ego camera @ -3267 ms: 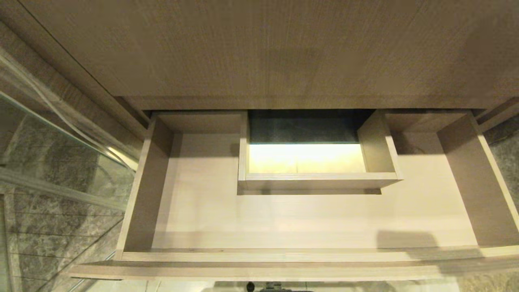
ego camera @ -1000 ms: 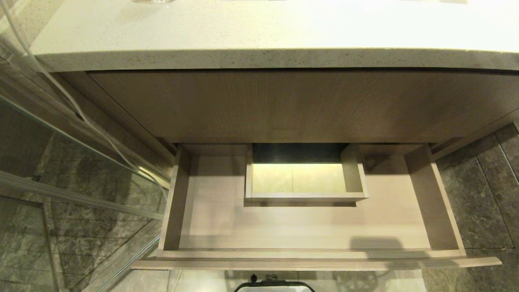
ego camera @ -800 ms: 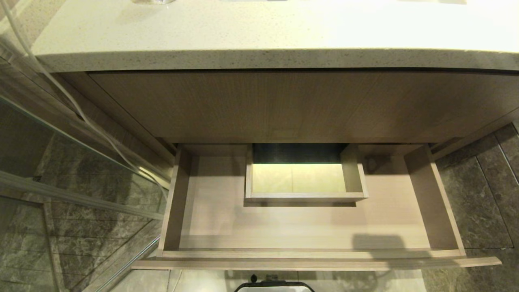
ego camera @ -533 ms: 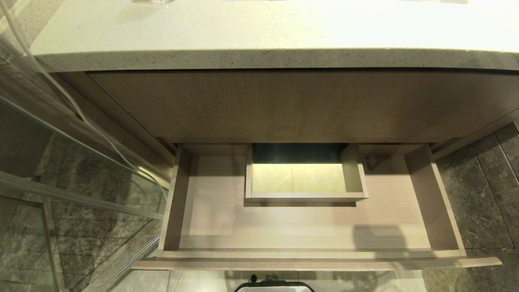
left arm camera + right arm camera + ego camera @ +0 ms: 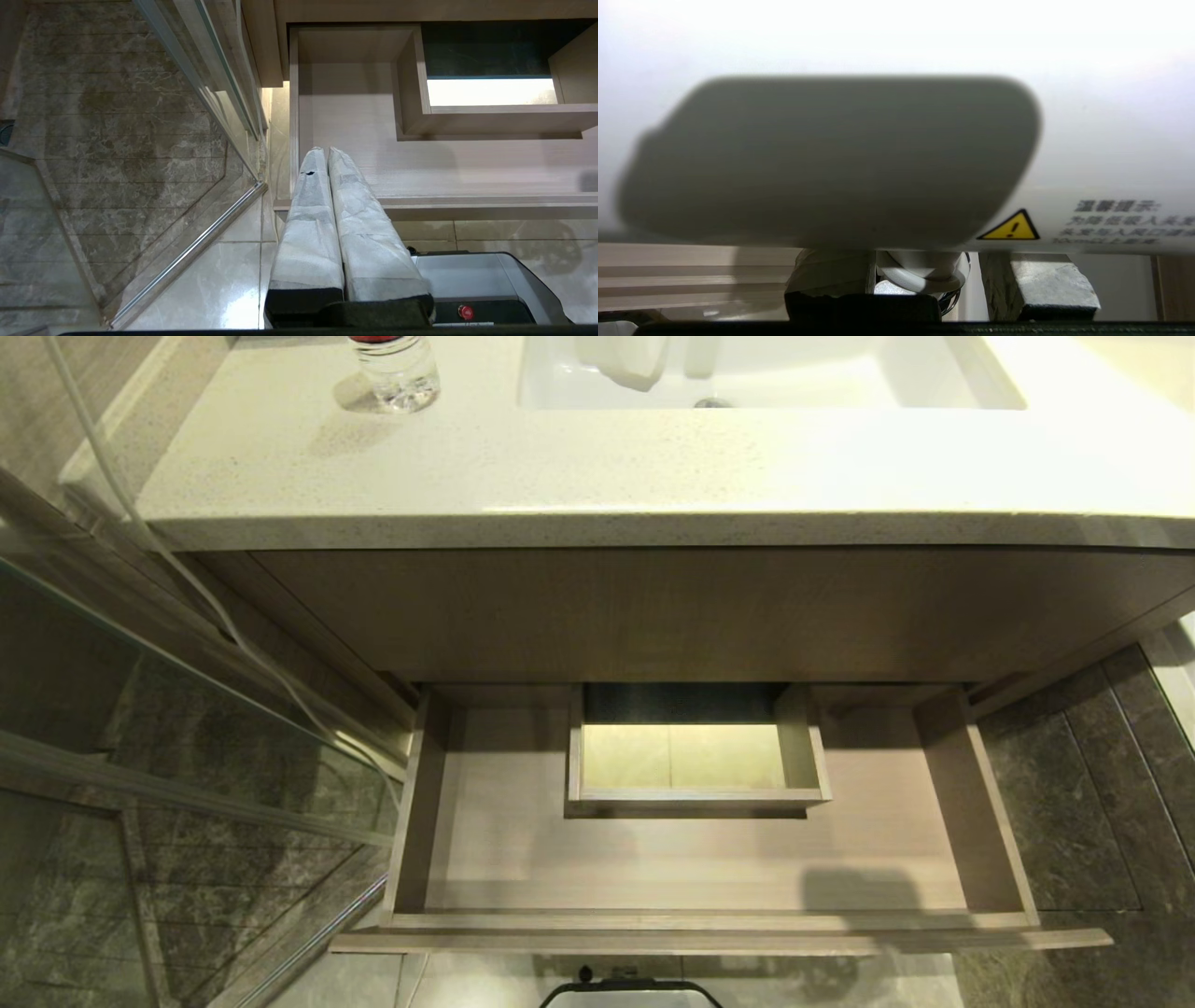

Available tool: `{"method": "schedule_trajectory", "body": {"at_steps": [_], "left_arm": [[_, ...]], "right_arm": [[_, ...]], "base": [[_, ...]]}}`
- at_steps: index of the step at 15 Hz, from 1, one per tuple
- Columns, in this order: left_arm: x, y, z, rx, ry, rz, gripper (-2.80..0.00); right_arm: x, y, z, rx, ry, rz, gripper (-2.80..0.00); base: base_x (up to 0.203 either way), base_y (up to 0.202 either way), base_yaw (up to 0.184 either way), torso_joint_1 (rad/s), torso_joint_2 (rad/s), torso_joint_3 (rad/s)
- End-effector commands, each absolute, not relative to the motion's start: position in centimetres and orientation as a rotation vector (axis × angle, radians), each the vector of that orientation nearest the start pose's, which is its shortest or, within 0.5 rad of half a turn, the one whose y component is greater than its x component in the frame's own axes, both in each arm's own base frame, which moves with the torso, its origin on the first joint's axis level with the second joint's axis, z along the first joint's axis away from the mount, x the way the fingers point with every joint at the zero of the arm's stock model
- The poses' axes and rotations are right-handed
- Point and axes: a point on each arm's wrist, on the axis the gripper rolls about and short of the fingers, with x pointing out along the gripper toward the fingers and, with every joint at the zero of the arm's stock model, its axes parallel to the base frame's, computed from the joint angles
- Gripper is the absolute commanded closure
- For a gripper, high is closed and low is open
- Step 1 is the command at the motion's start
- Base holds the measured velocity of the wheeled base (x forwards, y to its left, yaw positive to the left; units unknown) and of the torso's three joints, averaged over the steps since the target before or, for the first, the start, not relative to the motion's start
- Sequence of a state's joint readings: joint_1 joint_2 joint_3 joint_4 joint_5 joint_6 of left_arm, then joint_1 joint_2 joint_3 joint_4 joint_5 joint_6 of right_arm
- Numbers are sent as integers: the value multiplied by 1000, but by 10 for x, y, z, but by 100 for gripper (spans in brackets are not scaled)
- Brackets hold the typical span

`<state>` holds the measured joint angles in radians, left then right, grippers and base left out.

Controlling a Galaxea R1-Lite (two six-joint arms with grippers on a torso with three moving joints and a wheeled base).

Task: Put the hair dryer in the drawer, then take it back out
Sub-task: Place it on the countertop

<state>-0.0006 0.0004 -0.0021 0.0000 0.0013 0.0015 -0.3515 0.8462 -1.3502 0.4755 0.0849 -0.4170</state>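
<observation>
The drawer (image 5: 711,922) stands pulled out under the vanity, a wide light-wood tray with a boxed cut-out (image 5: 695,795) at mid-back; nothing lies on its floor. The white hair dryer (image 5: 1087,154) fills the right wrist view, a yellow warning triangle on its side. My right gripper (image 5: 924,263) is shut on the hair dryer, its taped fingers (image 5: 829,273) on either side of the handle; it is outside the head view, and only a shadow falls on the drawer floor. My left gripper (image 5: 327,150) is shut and empty, parked over the drawer's (image 5: 444,163) front left corner.
A speckled countertop (image 5: 560,476) with a white sink (image 5: 943,378) and a clear bottle (image 5: 397,371) tops the vanity. A glass shower panel (image 5: 140,737) and a thin white cord (image 5: 187,583) stand to the left. Dark floor tiles (image 5: 1102,784) lie right. My base (image 5: 630,995) sits below the drawer front.
The head camera has risen: the whole scene slid down, bringing countertop, sink and bottle into view. The drawer stays open with nothing in it.
</observation>
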Motion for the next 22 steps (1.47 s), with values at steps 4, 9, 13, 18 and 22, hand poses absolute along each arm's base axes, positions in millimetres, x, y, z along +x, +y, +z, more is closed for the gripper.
{"method": "schedule_trajectory", "body": {"at_steps": [4, 9, 13, 18, 22], "left_arm": [[-23, 0, 76, 1, -2, 0, 0], [-23, 0, 76, 2, -2, 2, 0], [-23, 0, 76, 2, -1, 0, 0], [-23, 0, 75, 2, 0, 2, 0], [-23, 0, 76, 2, -1, 0, 0]], "right_arm": [[39, -12, 379, -419, 72, -258, 0], [88, -30, 397, -420, 82, -266, 0], [118, -42, 413, -431, 25, -295, 0], [139, -50, 423, -452, -69, -315, 0], [155, -55, 427, -451, -71, -317, 0]], "base": [[0, 0, 0, 42, -70, -35], [0, 0, 0, 0, 0, 0], [0, 0, 0, 0, 0, 0], [0, 0, 0, 0, 0, 0], [0, 0, 0, 0, 0, 0]]}}
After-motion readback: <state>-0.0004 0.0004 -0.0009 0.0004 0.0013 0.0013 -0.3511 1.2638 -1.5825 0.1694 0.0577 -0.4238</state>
